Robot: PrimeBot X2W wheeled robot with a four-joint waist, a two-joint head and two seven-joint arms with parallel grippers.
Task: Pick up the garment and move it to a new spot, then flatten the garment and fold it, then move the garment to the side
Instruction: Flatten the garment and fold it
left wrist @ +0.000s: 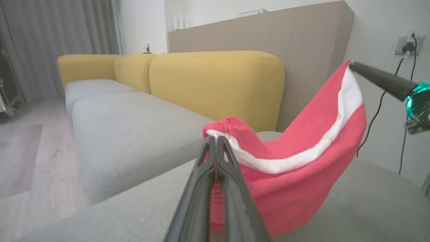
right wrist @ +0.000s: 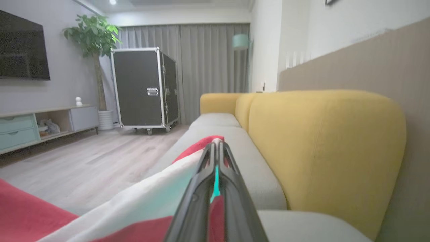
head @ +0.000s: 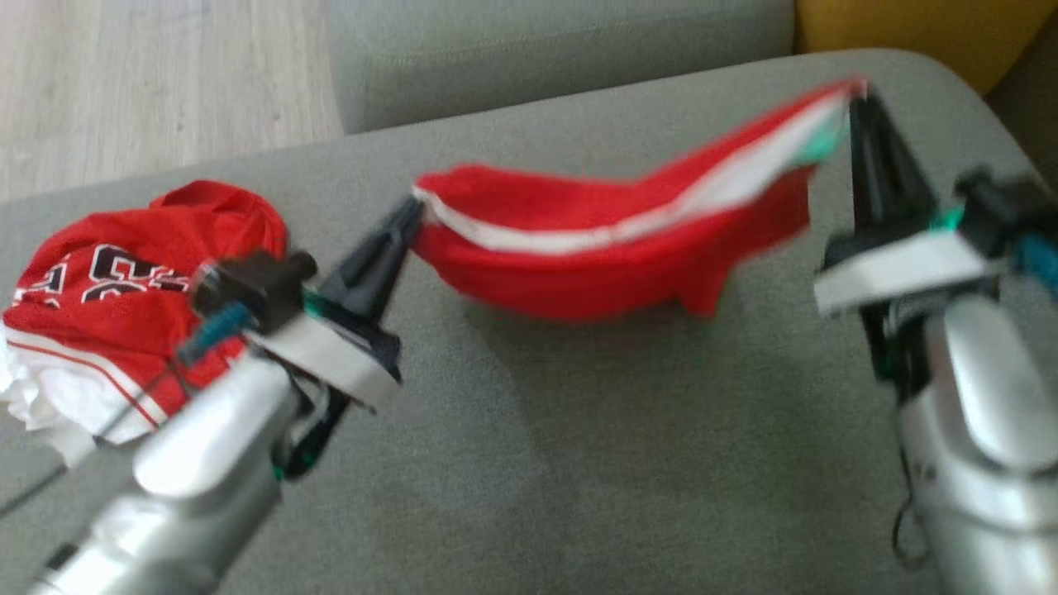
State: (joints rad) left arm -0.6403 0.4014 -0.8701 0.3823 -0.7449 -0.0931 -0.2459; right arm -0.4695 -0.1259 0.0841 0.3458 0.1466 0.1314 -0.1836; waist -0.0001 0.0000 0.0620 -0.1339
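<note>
A red garment [head: 595, 256] with a white stripe hangs stretched between my two grippers above the grey sofa cushion [head: 529, 463], its belly sagging toward the cushion. My left gripper [head: 411, 209] is shut on its left corner. My right gripper [head: 855, 92] is shut on its right corner, held higher. In the left wrist view the left gripper [left wrist: 215, 139] pinches the red garment [left wrist: 295, 181] and the right arm's dark finger holds the far corner. In the right wrist view the right gripper [right wrist: 216, 145] clamps the red and white cloth [right wrist: 141, 208].
A crumpled red jersey [head: 107, 289] with dark numbers, over white cloth, lies at the cushion's left edge. Another grey seat [head: 545, 49] and yellow backrest [head: 909, 25] lie beyond; wood floor [head: 149, 83] at far left. A wheeled black case [right wrist: 144, 87] stands across the room.
</note>
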